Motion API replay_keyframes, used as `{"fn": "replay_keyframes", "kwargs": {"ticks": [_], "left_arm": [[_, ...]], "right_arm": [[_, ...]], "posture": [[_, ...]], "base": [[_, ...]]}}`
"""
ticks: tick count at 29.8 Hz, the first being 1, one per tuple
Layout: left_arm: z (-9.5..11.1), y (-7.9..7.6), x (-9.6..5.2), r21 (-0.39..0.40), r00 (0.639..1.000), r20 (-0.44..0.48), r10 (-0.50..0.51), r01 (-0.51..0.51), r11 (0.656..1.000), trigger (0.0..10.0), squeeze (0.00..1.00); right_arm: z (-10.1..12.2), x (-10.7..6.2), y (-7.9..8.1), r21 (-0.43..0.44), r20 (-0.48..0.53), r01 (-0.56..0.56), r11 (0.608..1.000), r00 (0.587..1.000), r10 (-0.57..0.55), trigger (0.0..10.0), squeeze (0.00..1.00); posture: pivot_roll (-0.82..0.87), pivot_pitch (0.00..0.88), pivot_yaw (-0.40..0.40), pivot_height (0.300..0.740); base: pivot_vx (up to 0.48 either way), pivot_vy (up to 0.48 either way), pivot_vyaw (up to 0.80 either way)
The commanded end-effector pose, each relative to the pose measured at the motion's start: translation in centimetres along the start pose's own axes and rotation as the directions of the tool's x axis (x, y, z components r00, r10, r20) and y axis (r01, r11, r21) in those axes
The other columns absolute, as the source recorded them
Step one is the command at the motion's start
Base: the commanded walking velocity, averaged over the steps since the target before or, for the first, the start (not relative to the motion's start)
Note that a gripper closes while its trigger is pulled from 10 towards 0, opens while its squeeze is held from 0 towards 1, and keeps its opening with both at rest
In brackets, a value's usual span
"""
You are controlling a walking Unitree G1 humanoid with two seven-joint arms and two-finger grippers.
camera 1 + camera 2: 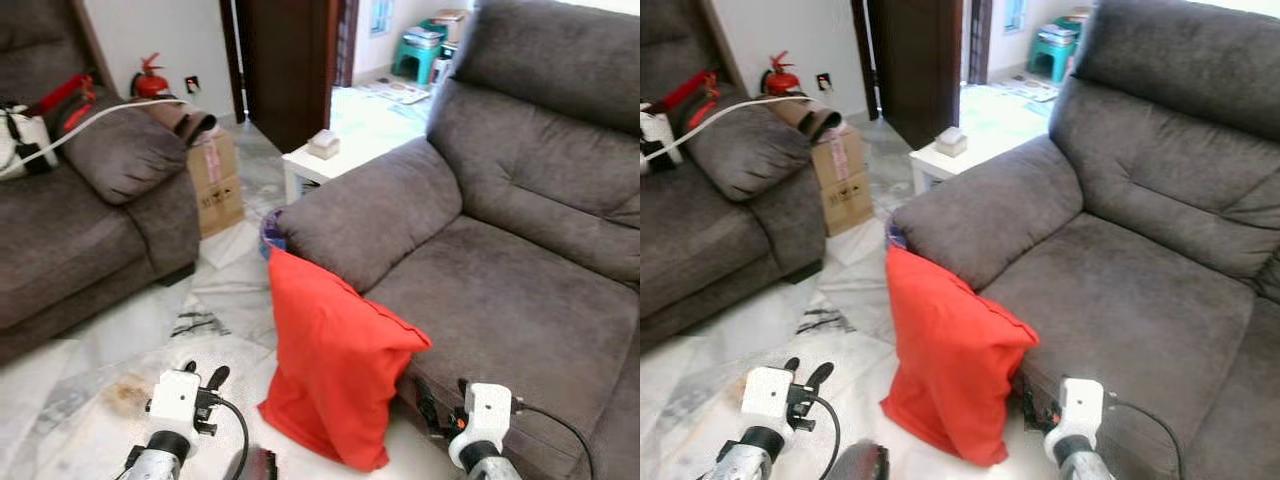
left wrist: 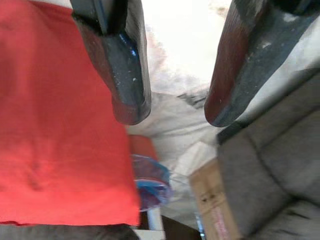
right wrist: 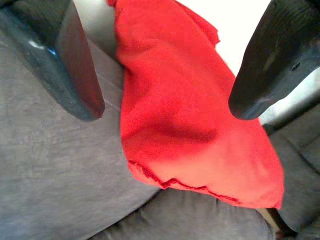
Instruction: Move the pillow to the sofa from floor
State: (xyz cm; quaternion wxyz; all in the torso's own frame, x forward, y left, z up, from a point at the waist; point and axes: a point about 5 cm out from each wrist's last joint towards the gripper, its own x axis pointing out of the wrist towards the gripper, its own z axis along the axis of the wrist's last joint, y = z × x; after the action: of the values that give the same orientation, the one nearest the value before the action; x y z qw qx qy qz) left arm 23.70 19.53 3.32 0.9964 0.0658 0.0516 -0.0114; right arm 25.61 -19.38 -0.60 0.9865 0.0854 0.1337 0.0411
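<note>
The red pillow [image 1: 335,365] stands upright on the floor [image 1: 120,350], leaning against the near front of the right sofa [image 1: 500,290]; left gripper [image 2: 170,112] fingers apart, left of the pillow; right gripper [image 3: 165,112] fingers apart, facing it.

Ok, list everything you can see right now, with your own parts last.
pillow: one, red, standing on the floor, leaning against the right sofa's front
sofa: one, grey-brown, right side, seat bare
second sofa: one, grey-brown, left side, with bags and a white cable on it
cardboard box: one, brown, beside the left sofa
side table: one, white, behind the right sofa's arm, small box on top
fire extinguisher: one, red, by the wall
stool: one, teal, far room
left tool: open, left of the pillow
right tool: open, facing the pillow
</note>
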Motion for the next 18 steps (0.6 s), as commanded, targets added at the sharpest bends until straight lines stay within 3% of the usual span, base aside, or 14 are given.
{"fn": "replay_keyframes", "kwargs": {"ticks": [1, 8, 18], "left_arm": [[0.13, -0.22, -0.01, -0.010, 1.000, 0.003, -0.005, 0.006, 1.000, 10.0, 0.00], [0.18, -0.26, -0.03, -0.017, 1.000, 0.004, -0.008, 0.008, 1.000, 10.0, 0.00], [0.20, -0.55, 0.09, -0.016, 1.000, 0.005, -0.027, 0.027, 1.000, 10.0, 0.00]], "right_arm": [[-0.11, -0.27, -0.68, 0.021, -0.003, 0.039, 0.999, 0.999, -0.039, 10.0, 0.00], [-0.03, -0.12, -0.71, 0.005, -0.009, 0.046, 0.999, 0.999, -0.046, 10.0, 0.00], [-0.55, -0.37, -0.70, -0.001, -0.029, 0.047, 0.999, 0.998, -0.047, 10.0, 0.00]], "posture": [[0.02, 0.084, 0.015, 0.620], [0.02, 0.081, 0.014, 0.620], [0.02, 0.060, 0.021, 0.620]], "base": [[0.000, 0.000, 0.00], [0.073, 0.000, 0.00], [0.391, 0.000, 0.00]]}}
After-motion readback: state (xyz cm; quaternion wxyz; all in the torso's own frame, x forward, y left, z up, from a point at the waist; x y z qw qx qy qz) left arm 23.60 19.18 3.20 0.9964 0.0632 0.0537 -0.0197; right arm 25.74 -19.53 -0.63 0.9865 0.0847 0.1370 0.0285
